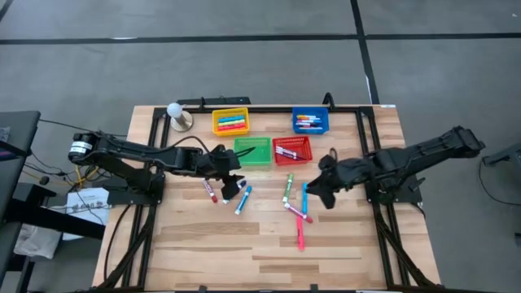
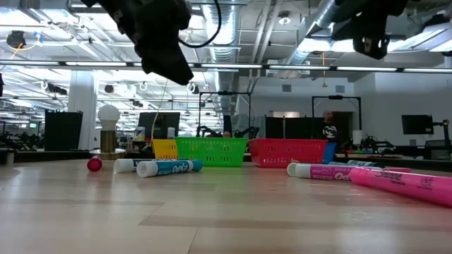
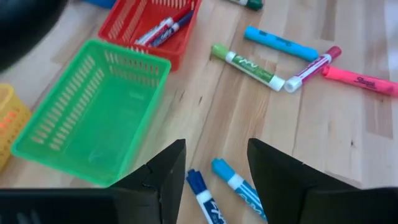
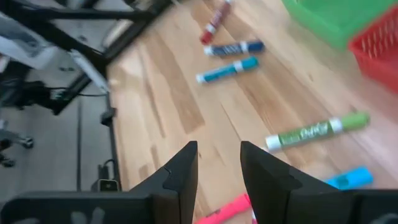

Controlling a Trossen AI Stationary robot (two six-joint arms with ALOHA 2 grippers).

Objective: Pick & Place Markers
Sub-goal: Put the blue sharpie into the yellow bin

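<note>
Several markers lie flat on the wooden table: a red one, a dark blue one, a light blue one, a green one, another light blue one and two pink ones. My left gripper hangs open above the dark blue marker and the light blue marker, just in front of the green basket. My right gripper is open and holds nothing. It hovers right of the green marker, above the other light blue marker.
Four mesh baskets stand at the back: yellow and blue with markers in them, the green one, and red with a few markers. A white-knobbed object stands at the far left. Bare table lies toward the near edge.
</note>
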